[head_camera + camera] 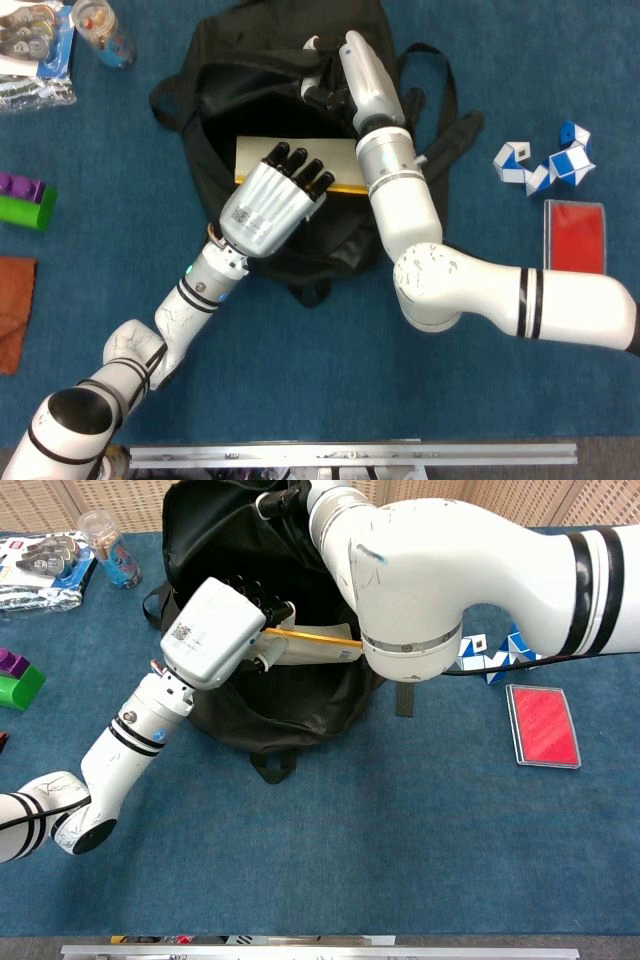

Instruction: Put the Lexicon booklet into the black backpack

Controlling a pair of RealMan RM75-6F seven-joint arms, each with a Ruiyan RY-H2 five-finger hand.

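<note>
My left hand [272, 204] holds the Lexicon booklet [262, 156] over the open mouth of the black backpack [250, 95], my dark fingers [300, 170] curled over its top face and the thumb underneath as the chest view shows it. The booklet's long axis runs left to right across the bag's opening; its cream cover faces up in the head view, with a yellow strip along the near long edge, and the far end passes under my right forearm. In the chest view the booklet [320, 648] shows mostly edge-on, a thin pale slab with the yellow line on top, tilted slightly down toward the right, and that view lets me see into the bag's dark hollow beneath it, which the head view does not. My right hand [322, 88] is at the backpack's far rim; its fingers are buried in black fabric, so I cannot tell whether they grip the edge or only rest there. I can read no title on the booklet's cover. A small white label with dark print sits on the back of my left hand [212, 630], too small to read. To the right lie a red case [574, 237] and a blue-and-white twist puzzle [545, 162]
</note>
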